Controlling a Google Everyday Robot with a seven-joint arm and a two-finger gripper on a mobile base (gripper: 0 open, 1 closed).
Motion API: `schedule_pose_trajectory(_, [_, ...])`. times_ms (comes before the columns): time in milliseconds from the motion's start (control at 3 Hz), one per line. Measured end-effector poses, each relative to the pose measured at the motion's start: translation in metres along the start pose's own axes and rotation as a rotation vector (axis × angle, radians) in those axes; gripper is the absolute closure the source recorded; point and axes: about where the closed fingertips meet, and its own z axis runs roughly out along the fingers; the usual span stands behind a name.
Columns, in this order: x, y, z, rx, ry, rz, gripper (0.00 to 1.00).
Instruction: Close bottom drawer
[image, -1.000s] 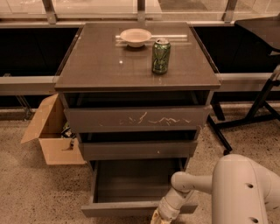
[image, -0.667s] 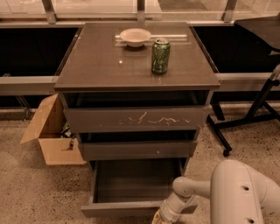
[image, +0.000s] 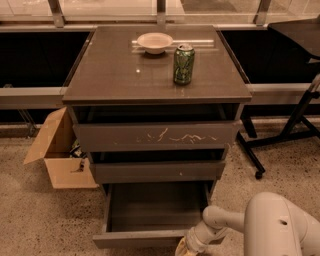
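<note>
The bottom drawer (image: 145, 238) of the dark-grey cabinet (image: 155, 75) is pulled far out, its inside empty. Its plain front runs along the bottom of the view. My gripper (image: 184, 248) is at the bottom edge, right against the right part of that drawer front, at the end of my white arm (image: 220, 222). The fingers are cut off by the frame edge. Above it, the middle drawer with a white speck (image: 157, 171) and the top drawer with white scratches (image: 155, 136) each stand slightly out.
A green can (image: 183, 64) and a white bowl (image: 155, 42) stand on the cabinet top. An open cardboard box (image: 60, 152) sits on the floor to the left. A black stand with a wheel (image: 280, 135) is to the right.
The arm and gripper shifted slightly along the drawer front. The drawer looks as far out as before.
</note>
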Motion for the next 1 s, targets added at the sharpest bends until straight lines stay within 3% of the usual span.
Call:
schedule_pose_trajectory(333, [0.007,-0.010,-0.001,0.034,-0.007,0.014,0.82])
schedule_pose_trajectory(1000, [0.015,-0.031,-0.005,0.085,-0.024,0.021,0.34])
